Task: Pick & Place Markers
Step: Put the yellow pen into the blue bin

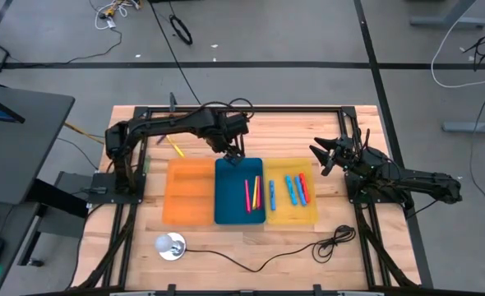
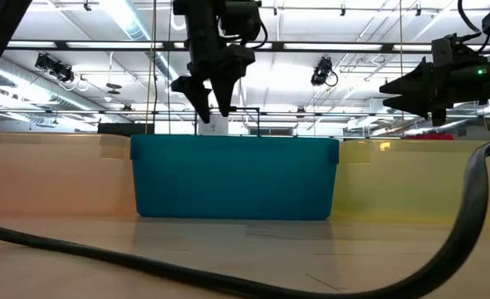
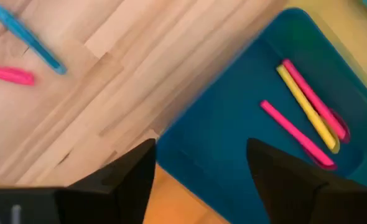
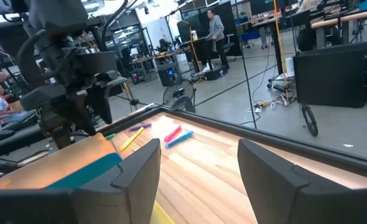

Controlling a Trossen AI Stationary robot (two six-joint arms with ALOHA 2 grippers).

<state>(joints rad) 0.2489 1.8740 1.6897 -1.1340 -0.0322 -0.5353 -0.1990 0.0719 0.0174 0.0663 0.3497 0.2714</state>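
Three markers (image 3: 308,121) lie in the blue tray (image 1: 239,191), with more in the yellow tray (image 1: 290,212) and some loose on the worktop (image 1: 292,136) beyond. The left hand (image 1: 233,156) hangs open and empty over the blue tray's far edge; dropping straight down risks clipping that wall. The right hand (image 1: 324,158), open and empty, waits at the right.

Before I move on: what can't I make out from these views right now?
- Low view: tray contents, hidden behind the blue tray wall.
- High view: loose markers beyond the trays, partly covered by the left arm, too small to count.
- Left wrist view: blue tray's near end, cut off by the edge.
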